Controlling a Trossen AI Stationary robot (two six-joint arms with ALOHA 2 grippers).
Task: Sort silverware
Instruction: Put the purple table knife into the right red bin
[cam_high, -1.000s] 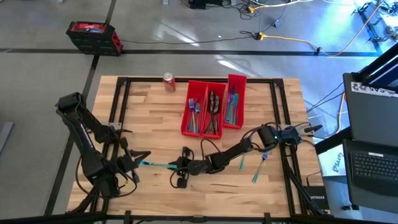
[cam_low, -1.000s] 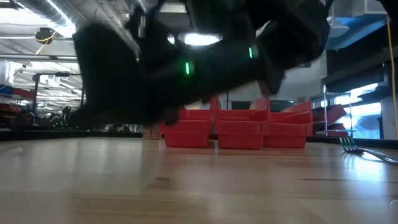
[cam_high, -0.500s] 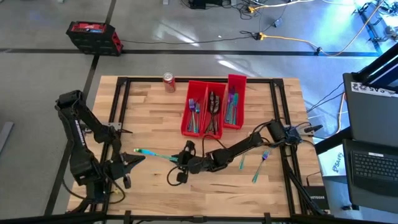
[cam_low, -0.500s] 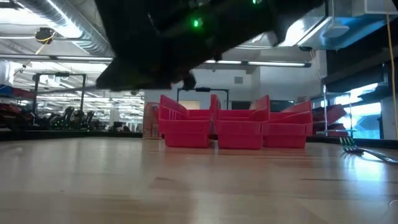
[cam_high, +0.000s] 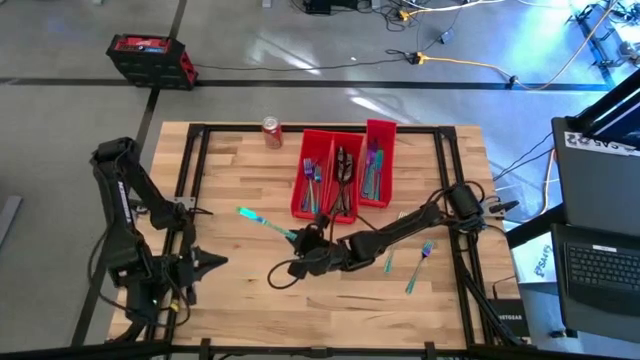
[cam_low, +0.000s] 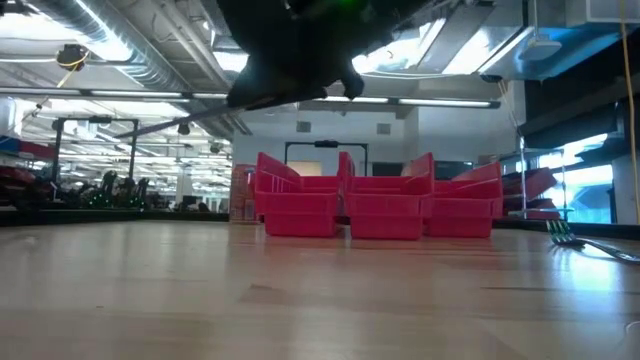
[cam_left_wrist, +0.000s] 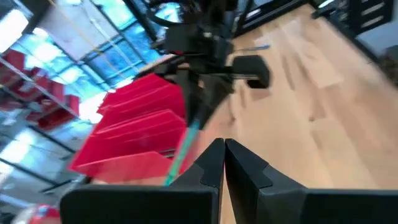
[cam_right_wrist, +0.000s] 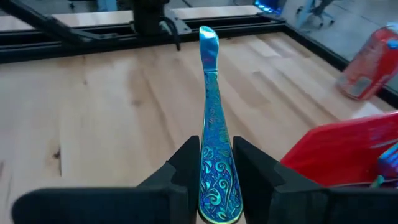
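**Desk:** What's changed on your side?

**Me:** My right gripper (cam_high: 303, 243) is pinching one teal piece of silverware (cam_high: 262, 222) by its patterned handle; the wrist view shows the fingers (cam_right_wrist: 184, 163) clamped on either side of it. A second ago that piece lay low between the two grippers, close to the left one. Now I've swung it up and away, and its free end points out ahead of the gripper, toward the left arm's side of the table.

**Desk:** And the left arm?

**Me:** The left gripper (cam_high: 207, 262) has pulled back toward its own edge of the table (cam_high: 240, 180), fingers pressed together, holding nothing.

**Desk:** So the hand-off is finished?

**Me:** I'd say so. The piece is mine alone, and dropping it in the matching bin is what's left. Two loose pieces (cam_high: 418, 268) lie behind my right gripper, near the arm's base, unsorted.
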